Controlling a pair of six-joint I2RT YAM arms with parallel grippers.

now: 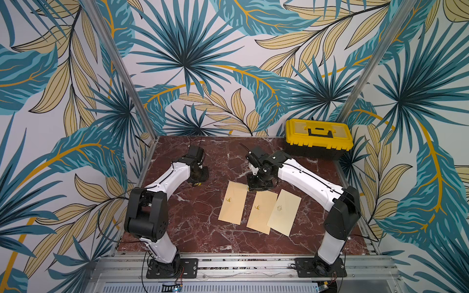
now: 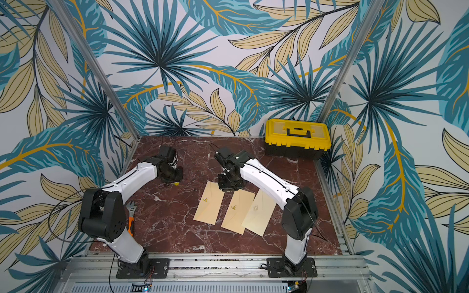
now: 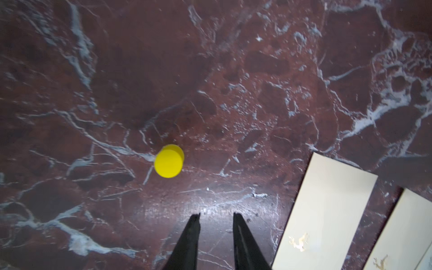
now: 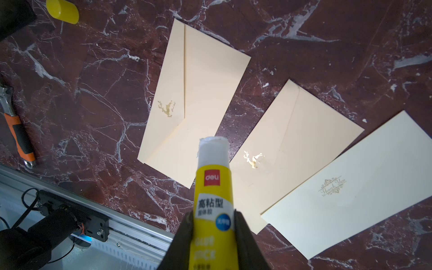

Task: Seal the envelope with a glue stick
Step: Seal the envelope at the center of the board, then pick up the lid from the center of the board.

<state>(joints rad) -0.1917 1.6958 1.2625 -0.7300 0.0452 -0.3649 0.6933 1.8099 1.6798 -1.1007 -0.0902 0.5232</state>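
Right jaws clamped on uncapped glue stick, tip projecting ahead toward the nearest envelope. Left jaws part-open, empty, cap just ahead. Risk: flap looks closed; glue may smear outside.

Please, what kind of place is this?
Probably a staged robot test booth: leaf-print wall panels beside an aluminium post, a marble-look table, and a left arm and right arm bolted to a rail.

The glue stick is yellow, the envelopes cream, the table white-veined dark red.
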